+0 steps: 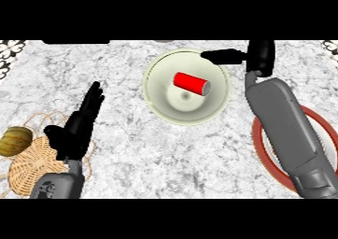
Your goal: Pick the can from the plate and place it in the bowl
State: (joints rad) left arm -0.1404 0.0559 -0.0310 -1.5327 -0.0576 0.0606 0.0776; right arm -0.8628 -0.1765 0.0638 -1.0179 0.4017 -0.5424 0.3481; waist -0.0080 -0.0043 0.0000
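at lower left i see my left hand resting, fingers straight, beside a wicker mat. the red can lies inside the cream bowl, upper centre. my right hand, released, hangs at the bowl's far rim; the red-rimmed plate sits at right.

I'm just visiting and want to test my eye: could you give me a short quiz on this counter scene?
1. True or false: the red can lies on its side inside the cream bowl.
2. What lies under the right forearm? A) red-rimmed plate B) wicker mat C) nothing but counter
3. What sits beside the left hand, at the counter's left edge?

Key: 1. True. 2. A. 3. A wicker mat with a small yellow-green squash at its edge.
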